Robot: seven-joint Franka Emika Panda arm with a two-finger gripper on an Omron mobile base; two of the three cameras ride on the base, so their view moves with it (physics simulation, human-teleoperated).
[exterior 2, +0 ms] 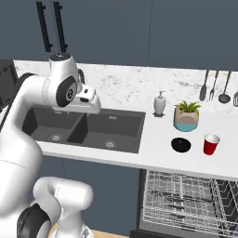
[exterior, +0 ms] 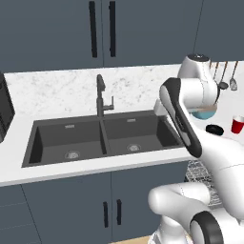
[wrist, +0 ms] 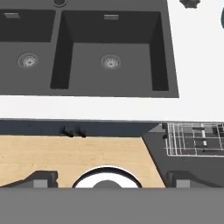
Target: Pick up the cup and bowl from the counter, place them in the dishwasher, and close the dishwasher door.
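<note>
- Small bright red tapered cup (exterior 2: pixel 211 144) stands upright on the long white marbled table (exterior 2: pixel 139 153), near its front edge, above the open dishwasher.
- Low, nearly black round bowl (exterior 2: pixel 181 145) sits just beside the cup, on its sink side, apart from it.
- Teal-and-beige plant pot (exterior 2: pixel 187 118) stands just behind the bowl.
- Pincer (wrist: pixel 105 186) hangs over the dark double sink (wrist: pixel 109 52), looking down across the table's front edge; its two dark tips are spread wide with nothing between them.
- Cup and bowl lie well apart from the pincer, off to its right along the table.
- Silver wire rack (exterior 2: pixel 186 200) of the dishwasher is drawn out below the table.
</note>
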